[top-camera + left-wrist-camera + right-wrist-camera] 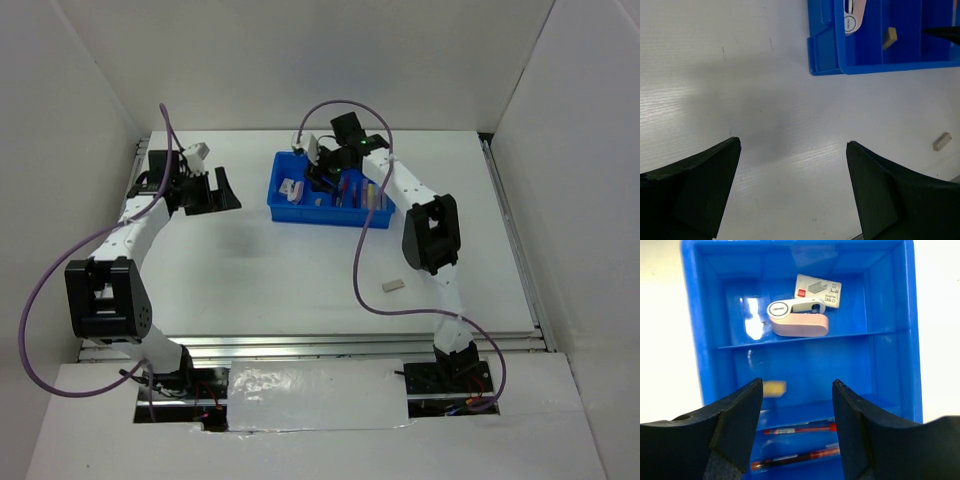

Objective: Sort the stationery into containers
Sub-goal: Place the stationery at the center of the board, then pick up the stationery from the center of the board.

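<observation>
The blue tray stands at the table's back centre. My right gripper hovers over it, open and empty. In the right wrist view my open gripper looks down into the tray. A tan piece lies in the middle section. Two red pens lie in the nearer section. A pink-white dispenser and a small white box lie in the far section. A white eraser block lies loose on the table. My left gripper is open and empty, left of the tray.
In the left wrist view my open gripper is over bare table, with the tray's corner, the tan piece and the eraser to the right. White walls enclose the table on three sides.
</observation>
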Tool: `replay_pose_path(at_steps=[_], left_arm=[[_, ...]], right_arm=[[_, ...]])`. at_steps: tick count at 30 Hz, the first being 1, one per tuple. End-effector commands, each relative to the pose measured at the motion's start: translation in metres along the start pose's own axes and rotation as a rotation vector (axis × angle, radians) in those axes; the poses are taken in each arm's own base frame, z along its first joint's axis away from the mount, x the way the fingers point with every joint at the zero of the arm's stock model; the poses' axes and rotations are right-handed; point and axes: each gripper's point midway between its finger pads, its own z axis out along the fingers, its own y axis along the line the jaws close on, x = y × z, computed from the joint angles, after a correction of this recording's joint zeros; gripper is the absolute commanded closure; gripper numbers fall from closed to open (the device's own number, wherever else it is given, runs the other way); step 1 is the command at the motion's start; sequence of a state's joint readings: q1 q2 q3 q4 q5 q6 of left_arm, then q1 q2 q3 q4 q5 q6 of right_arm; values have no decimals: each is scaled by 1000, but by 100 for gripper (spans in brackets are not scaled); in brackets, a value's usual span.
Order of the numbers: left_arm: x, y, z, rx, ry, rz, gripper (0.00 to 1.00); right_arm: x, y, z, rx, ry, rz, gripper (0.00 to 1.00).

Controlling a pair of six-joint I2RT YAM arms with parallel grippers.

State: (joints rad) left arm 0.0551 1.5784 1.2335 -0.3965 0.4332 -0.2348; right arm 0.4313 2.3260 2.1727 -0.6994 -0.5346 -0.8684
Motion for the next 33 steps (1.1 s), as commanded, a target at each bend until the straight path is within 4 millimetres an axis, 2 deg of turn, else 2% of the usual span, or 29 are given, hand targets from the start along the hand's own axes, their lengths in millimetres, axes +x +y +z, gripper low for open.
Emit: replay_pose_path(at_steps=[1,2,4,5,6,7,8,9,10,11,13,14,15,16,17,18,19,20,21,22,23,24,25,27,28,33], left_arm=[[-8,-17,-11,55,-41,62,1],[-8,-21,-11,67,-43,79,1],[-13,-35,-16,98,-76,154,1],[-10,-52,-13,133,-71,200,1],[-10,-62,-13,154,-74,238,1],[-6,-69,-11,174,-58,291,3],[-5,-92,-9,224,-47,350,5],[-2,-105,-5,270,-28,406,9],[9,-129,1,325,-4,491,11],[14,-145,3,359,7,544,13],[25,-172,14,411,28,683,14],[46,-201,17,466,61,760,14],[59,-209,28,483,90,828,13],[80,-239,29,544,112,893,12],[90,-251,32,567,119,928,12],[106,-259,42,588,153,954,12],[117,-269,47,609,168,973,11],[138,-289,49,650,187,1006,11],[156,-290,62,653,237,1001,11],[173,-307,62,688,257,1026,11],[183,-313,67,704,269,1025,11],[204,-320,74,716,311,1018,11],[211,-323,80,711,320,1020,11],[226,-329,93,695,332,1024,12],[233,-334,96,683,328,1034,12],[247,-339,129,581,312,1025,10]], right_arm=[[-56,-13,-44,78,-123,-11,36],[-64,-14,-49,87,-140,-2,36],[-89,-23,-72,128,-214,94,36],[-93,-33,-87,158,-245,154,36],[-112,-41,-110,188,-326,283,36],[-114,-46,-122,200,-355,364,36],[-111,-62,-152,249,-390,442,35],[-107,-64,-163,243,-415,589,34],[-98,-66,-173,249,-416,655,33],[-85,-76,-199,301,-425,726,33],[-50,-72,-207,338,-382,873,32],[-50,-69,-229,378,-398,879,32],[-15,-68,-232,440,-345,945,31],[-4,-65,-241,476,-331,963,31],[-6,-59,-260,508,-343,957,30],[21,-49,-262,528,-300,1008,30],[32,-44,-268,560,-282,1029,30],[22,-34,-281,576,-302,1005,30],[45,-25,-286,599,-271,1047,30],[45,-20,-304,648,-280,1037,30],[49,-15,-308,659,-274,1040,30],[60,-6,-308,667,-257,1062,30],[58,0,-319,694,-267,1062,29],[67,9,-323,711,-260,1084,29],[66,11,-333,734,-272,1083,29],[73,22,-349,758,-280,1104,28]])
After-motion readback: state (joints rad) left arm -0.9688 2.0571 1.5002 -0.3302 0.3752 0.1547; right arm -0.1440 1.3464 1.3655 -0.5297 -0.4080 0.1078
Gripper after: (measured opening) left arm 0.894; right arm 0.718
